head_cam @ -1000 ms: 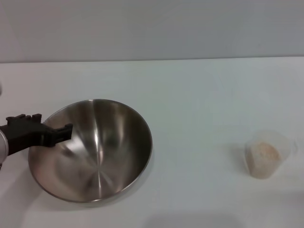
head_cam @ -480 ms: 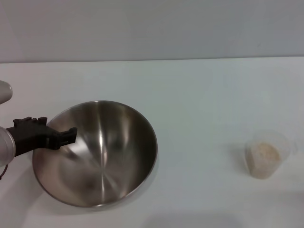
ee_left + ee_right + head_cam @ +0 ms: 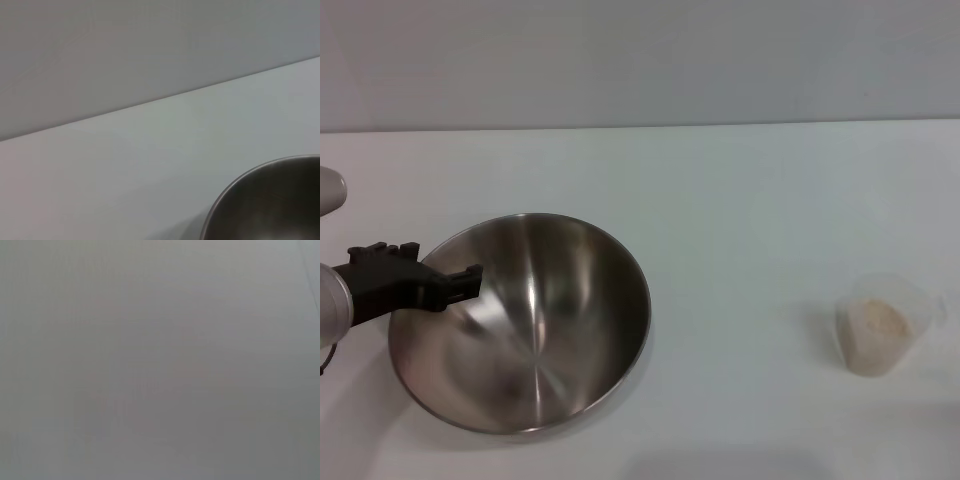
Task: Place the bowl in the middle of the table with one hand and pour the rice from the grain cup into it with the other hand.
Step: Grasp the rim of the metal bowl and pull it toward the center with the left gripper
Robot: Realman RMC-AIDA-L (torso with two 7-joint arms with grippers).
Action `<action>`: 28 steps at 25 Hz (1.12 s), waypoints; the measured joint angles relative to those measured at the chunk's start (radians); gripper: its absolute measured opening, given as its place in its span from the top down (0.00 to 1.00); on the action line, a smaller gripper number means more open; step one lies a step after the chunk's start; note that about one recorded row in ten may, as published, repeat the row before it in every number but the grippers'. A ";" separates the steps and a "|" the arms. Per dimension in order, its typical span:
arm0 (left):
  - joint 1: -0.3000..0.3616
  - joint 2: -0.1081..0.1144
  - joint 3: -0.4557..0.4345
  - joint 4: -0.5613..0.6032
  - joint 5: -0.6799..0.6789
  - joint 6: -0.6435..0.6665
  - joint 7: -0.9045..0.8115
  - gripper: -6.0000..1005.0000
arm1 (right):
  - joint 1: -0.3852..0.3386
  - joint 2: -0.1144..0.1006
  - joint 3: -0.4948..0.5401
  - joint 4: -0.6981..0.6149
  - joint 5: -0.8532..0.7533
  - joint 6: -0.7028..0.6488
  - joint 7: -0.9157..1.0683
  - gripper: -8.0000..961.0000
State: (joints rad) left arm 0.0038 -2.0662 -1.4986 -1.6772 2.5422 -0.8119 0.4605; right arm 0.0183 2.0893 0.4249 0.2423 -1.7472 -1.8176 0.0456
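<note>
Here the left gripper (image 3: pixel 448 285), jaws clamped on the bowl (image 3: pixel 535 330) at its left rim, holds it on the table (image 3: pixel 740 200), the grain cup (image 3: pixel 882 325) of rice (image 3: pixel 875 322) well apart at right.

Bowl (image 3: pixel 535 330) slightly farther right.

Left gripper (image 3: pixel 460 280) at left, reaching rightward, level; clamped.

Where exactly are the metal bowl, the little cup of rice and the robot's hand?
bowl (image 3: pixel 535 340), head view, inner wall near the bottom.
grain cup (image 3: pixel 885 325), head view, its frosted side.
left hand (image 3: pixel 440 285), head view, black fingers at the bowl's rim.
</note>
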 joint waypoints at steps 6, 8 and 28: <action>-0.001 0.000 0.000 0.017 0.002 0.003 0.000 0.19 | 0.003 0.000 -0.001 0.000 0.000 0.000 0.000 0.18; -0.003 0.000 0.000 0.026 0.003 0.004 0.004 0.19 | 0.004 0.000 -0.002 0.000 0.000 0.000 -0.001 0.18; -0.013 0.002 -0.009 0.039 0.001 -0.007 0.024 0.67 | 0.005 0.000 -0.002 0.000 0.000 0.000 -0.003 0.19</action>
State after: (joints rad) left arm -0.0090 -2.0647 -1.5074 -1.6384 2.5428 -0.8185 0.4846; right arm 0.0231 2.0893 0.4234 0.2424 -1.7474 -1.8178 0.0426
